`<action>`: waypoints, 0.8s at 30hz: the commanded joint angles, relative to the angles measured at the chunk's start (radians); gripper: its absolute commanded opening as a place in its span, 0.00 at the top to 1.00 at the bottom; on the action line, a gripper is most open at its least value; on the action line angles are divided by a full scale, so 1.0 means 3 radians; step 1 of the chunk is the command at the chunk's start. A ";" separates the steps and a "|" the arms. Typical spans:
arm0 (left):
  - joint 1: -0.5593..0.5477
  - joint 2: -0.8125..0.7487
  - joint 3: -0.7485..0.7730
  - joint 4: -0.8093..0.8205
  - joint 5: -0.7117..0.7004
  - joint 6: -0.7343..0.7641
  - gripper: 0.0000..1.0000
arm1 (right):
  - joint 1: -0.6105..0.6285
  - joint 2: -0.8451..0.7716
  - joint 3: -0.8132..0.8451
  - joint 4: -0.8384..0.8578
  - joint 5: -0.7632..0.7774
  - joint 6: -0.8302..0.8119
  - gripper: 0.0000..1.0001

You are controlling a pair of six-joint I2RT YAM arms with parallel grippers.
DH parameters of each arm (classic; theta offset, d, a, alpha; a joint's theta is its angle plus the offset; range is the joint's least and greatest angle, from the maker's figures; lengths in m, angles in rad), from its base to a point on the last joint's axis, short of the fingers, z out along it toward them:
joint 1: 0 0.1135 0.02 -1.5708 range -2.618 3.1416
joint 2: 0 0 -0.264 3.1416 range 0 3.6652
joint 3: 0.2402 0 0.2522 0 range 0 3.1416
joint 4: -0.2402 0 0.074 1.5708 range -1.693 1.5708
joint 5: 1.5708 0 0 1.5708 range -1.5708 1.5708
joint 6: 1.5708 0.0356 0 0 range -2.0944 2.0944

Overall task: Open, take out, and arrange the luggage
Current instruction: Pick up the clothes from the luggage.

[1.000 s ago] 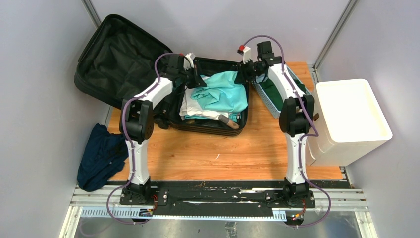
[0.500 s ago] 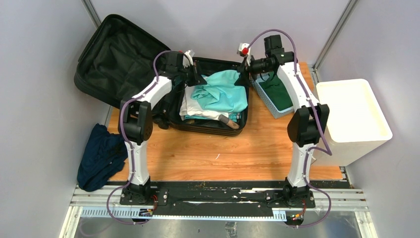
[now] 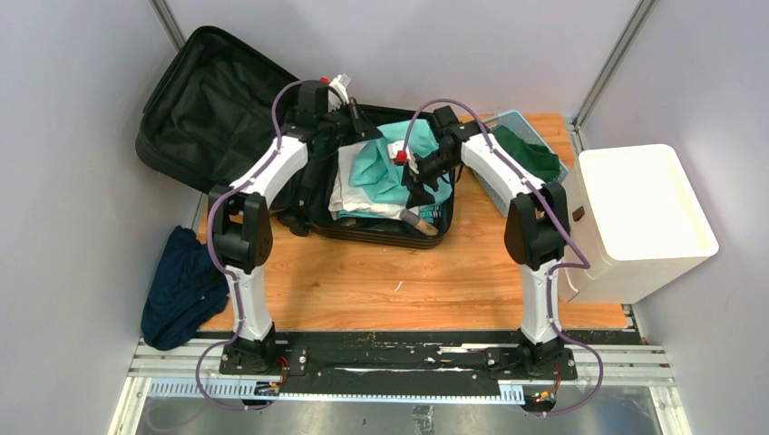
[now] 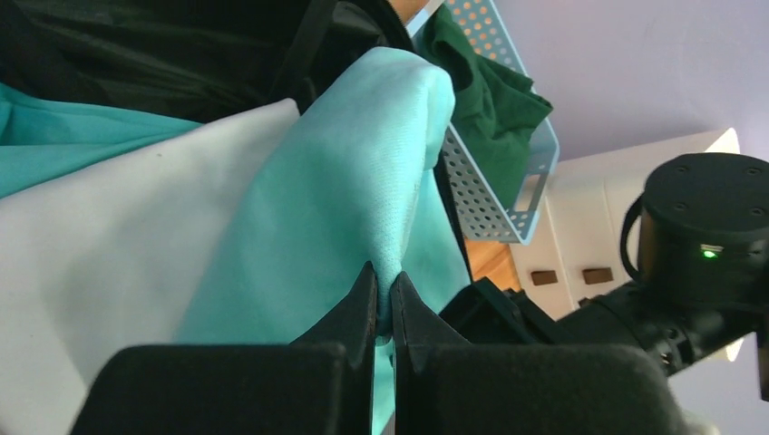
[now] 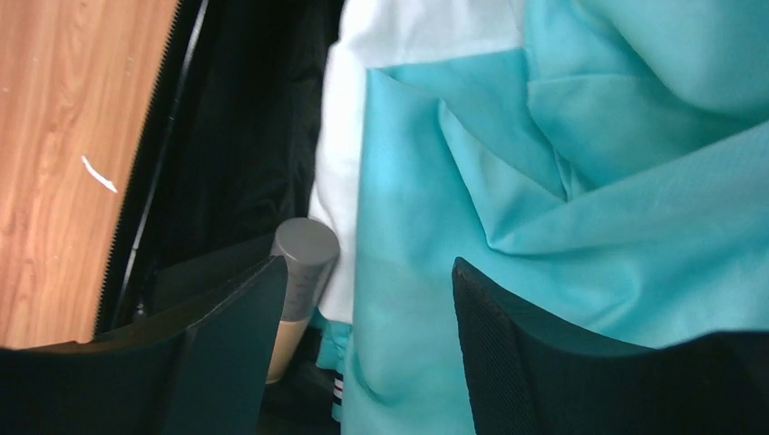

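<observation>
1. The left hand point(image 4: 385, 283) was pressed together, pinching a fold of the teal garment point(image 4: 363, 181).
2. The luggage point(image 3: 213, 100) lay open on the tabletop point(image 3: 408, 272) beneath both hands, its lid leaning back to the left of the left hand.
3. The right hand point(image 5: 367, 272) was spread, hovering just over the same garment.
4. A grey-capped bottle point(image 5: 304, 249) lay inside the luggage, just beside one right-hand finger.

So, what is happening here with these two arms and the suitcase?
The two arms are unpacking the open luggage. The left claw is shut on a fold of the teal garment, holding it raised above the pile. The right claw is open and hangs over the same cloth. A dark green garment already lies in the blue basket.
</observation>
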 commanded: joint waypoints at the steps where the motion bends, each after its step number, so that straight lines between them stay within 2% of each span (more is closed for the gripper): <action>1: 0.0025 -0.0192 0.0037 0.0147 0.0142 -0.0179 1.00 | 0.0038 0.0080 -0.0083 0.0092 0.0323 -0.0069 0.32; 6: 0.0025 -0.0226 0.0032 0.0178 0.0160 -0.0246 1.00 | 0.0079 0.0071 -0.0225 0.0280 0.0464 0.0025 0.42; 10: 0.0025 -0.0230 0.0016 0.0314 0.0222 -0.0433 1.00 | 0.0093 0.0044 -0.0320 0.0445 0.0542 0.0093 0.46; 13: 0.0025 -0.0253 -0.0024 0.0463 0.0249 -0.0598 1.00 | 0.0104 0.0030 -0.0382 0.0594 0.0619 0.0151 0.56; 19: 0.0003 -0.0295 0.0012 0.0541 0.0255 -0.0845 1.00 | 0.0079 -0.0092 -0.0340 0.0643 0.0505 0.0389 0.95; 21: -0.0026 -0.0303 0.0046 0.0541 0.0255 -0.0958 1.00 | 0.0050 -0.0196 -0.0357 0.0680 0.0376 0.0525 1.00; 24: -0.0086 -0.0308 0.0093 0.0684 0.0238 -0.1141 1.00 | -0.0007 -0.0350 -0.0415 0.0768 0.0172 0.0719 1.00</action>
